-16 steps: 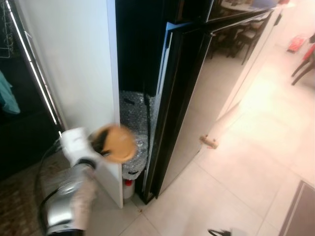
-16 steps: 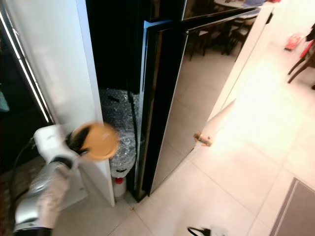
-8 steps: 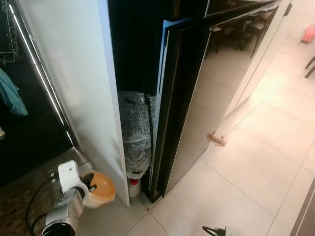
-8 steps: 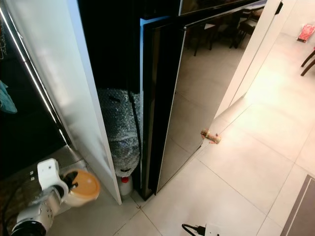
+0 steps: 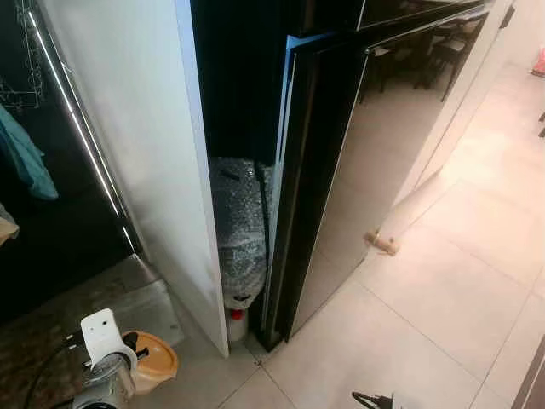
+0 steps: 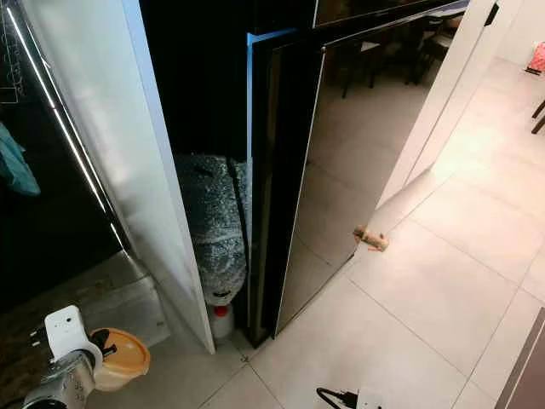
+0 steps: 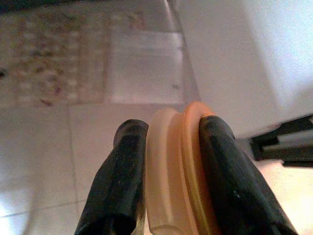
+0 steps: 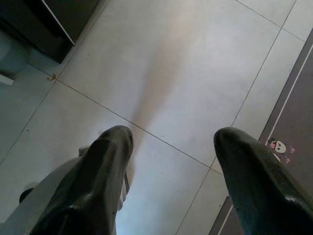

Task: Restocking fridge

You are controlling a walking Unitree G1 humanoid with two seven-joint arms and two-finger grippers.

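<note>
A round cream container with an orange lid [image 5: 156,364] hangs low by the floor at the lower left. My left gripper [image 7: 173,128] is shut on it, one black finger on each side of lid and body. Ahead stands the black glossy fridge door [image 5: 341,170], ajar, with a dark gap beside it. My right gripper [image 8: 171,156] hangs open over the pale floor tiles with nothing between its fingers; its wrist mount and cable peek in at the bottom edge [image 6: 338,397].
A white panel [image 5: 145,153] stands left of the gap. In the gap sits a bubble-wrapped bundle [image 5: 243,247] above a small red-capped bottle [image 5: 236,322]. A doorstop [image 5: 383,244] lies on the tiles at the right. A patterned mat [image 7: 54,58] covers the floor at the left.
My left arm has dropped from about the bundle's height to near the floor, still holding the container. The camera has shifted a little.
</note>
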